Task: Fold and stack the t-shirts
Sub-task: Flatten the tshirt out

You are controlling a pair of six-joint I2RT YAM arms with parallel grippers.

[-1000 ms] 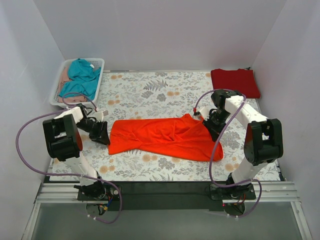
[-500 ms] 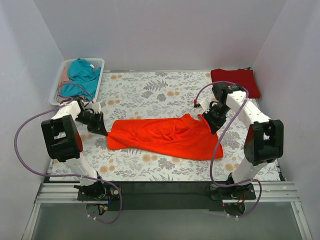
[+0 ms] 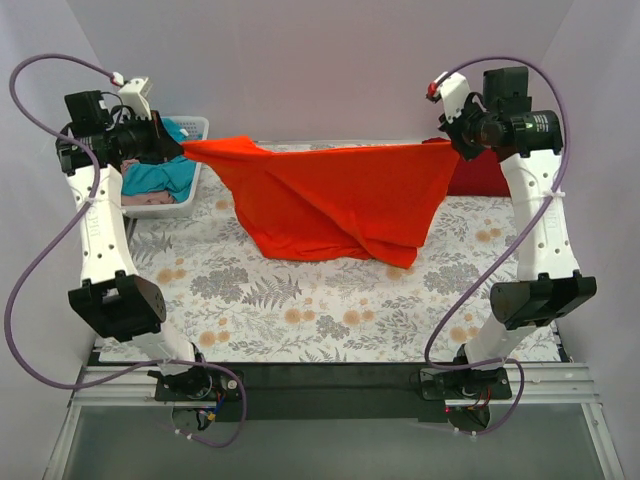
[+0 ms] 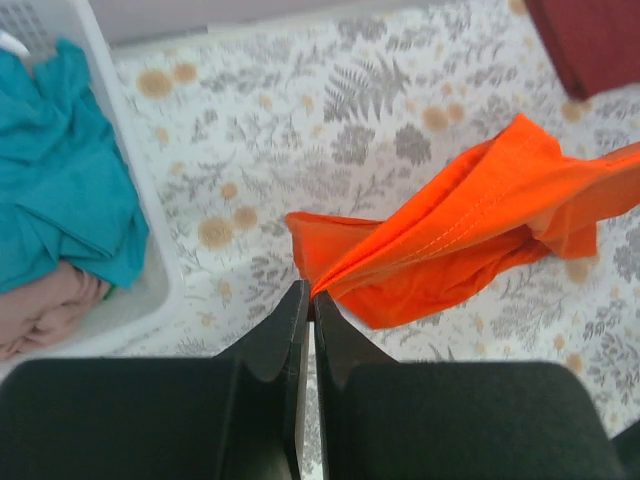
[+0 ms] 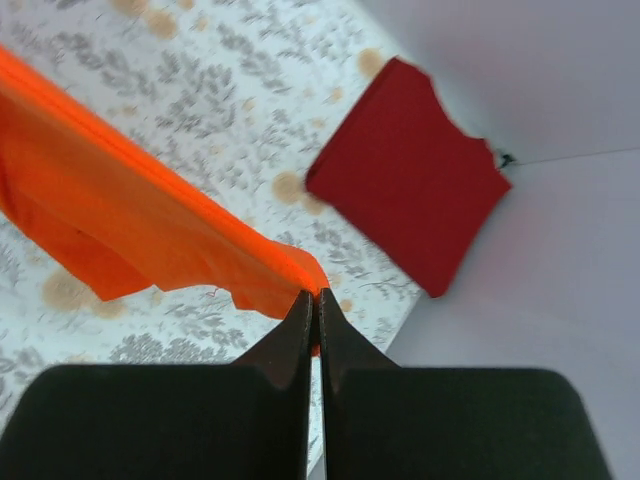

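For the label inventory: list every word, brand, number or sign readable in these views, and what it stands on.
None can be read. The bright orange-red cotton t-shirt, the folded crimson red t-shirt, the white plastic basket and the floral table cover all bear no lettering.

The orange-red t-shirt (image 3: 330,200) is soft matt cloth with a stitched hem; the crimson t-shirt (image 5: 405,170) is matt cloth too; the basket (image 4: 155,240) is smooth white plastic; the surface (image 3: 300,300) has a matt floral-print covering; the left gripper (image 4: 307,302) looks matt black plastic.
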